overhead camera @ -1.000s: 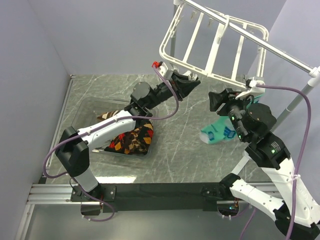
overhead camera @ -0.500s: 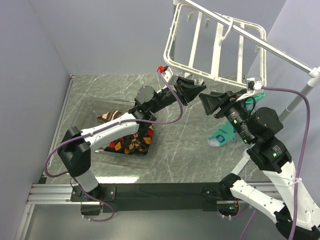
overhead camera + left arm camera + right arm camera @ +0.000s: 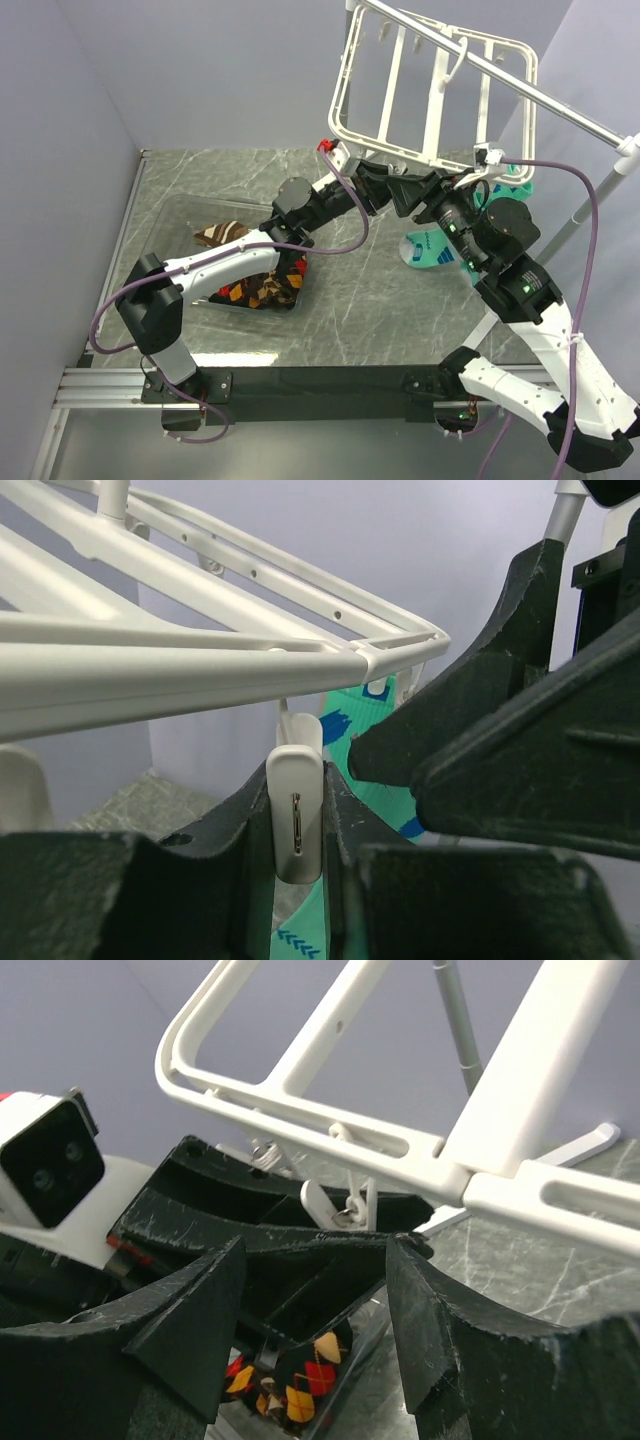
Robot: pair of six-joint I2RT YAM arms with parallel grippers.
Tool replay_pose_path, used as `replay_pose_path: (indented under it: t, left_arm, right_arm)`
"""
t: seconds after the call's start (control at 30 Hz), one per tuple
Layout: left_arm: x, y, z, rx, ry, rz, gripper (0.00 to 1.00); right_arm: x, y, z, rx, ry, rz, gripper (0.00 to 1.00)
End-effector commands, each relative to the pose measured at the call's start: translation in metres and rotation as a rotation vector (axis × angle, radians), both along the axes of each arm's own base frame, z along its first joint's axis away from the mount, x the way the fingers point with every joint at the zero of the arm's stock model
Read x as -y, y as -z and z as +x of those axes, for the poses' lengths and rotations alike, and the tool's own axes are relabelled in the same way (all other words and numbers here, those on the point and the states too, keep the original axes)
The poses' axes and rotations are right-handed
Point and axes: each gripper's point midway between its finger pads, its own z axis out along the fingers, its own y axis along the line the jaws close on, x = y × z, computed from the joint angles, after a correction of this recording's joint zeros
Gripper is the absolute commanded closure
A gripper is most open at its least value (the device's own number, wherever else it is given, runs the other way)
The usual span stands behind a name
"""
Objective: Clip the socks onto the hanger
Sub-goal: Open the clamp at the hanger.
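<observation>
The white hanger [image 3: 432,95] hangs tilted from a silver pole. Under its near rim my left gripper [image 3: 385,183] is shut on a small white clip [image 3: 296,815], which sits upright between the jaws. My right gripper [image 3: 412,192] faces it closely from the right and stands open [image 3: 315,1260], with nothing between its fingers. A mint-green sock [image 3: 430,248] with blue marks hangs behind the clip [image 3: 345,725]. Its top shows at the hanger's right corner, and the arm hides its middle. Argyle socks [image 3: 265,285] lie in a clear tray, also showing below the left gripper.
The clear tray [image 3: 180,215] sits on the marble table at the left. The silver pole [image 3: 560,100] runs diagonally at upper right, with its stand leg [image 3: 575,215] beside the right arm. Purple walls close in the left and back.
The right gripper has swung up and left until it nearly touches the left gripper. The left gripper and the hanger's near rim shifted right. The mint sock swung below.
</observation>
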Motion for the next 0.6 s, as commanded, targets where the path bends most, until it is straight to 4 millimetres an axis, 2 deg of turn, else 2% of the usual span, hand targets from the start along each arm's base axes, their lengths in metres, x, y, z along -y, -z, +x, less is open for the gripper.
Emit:
replay_pose_path:
  t: [0.0,0.17,0.4,0.57]
  left_arm:
    - [-0.006,-0.014,-0.018,0.038,0.025,-0.016,0.95]
    - [-0.006,-0.014,-0.019,0.038,0.026,-0.014,0.94]
    - [-0.009,-0.018,-0.021,0.04,0.024,-0.03,0.94]
    - [-0.007,-0.016,-0.021,0.05,0.011,-0.024,0.94]
  right_arm:
    - [0.011,-0.028,0.005,0.064,0.062,0.036,0.35]
    - [0.009,-0.035,0.009,0.091,0.066,0.053,0.35]
    - [-0.001,-0.03,0.022,0.066,0.062,0.028,0.36]
    - [-0.003,-0.031,0.026,0.071,0.064,0.039,0.42]
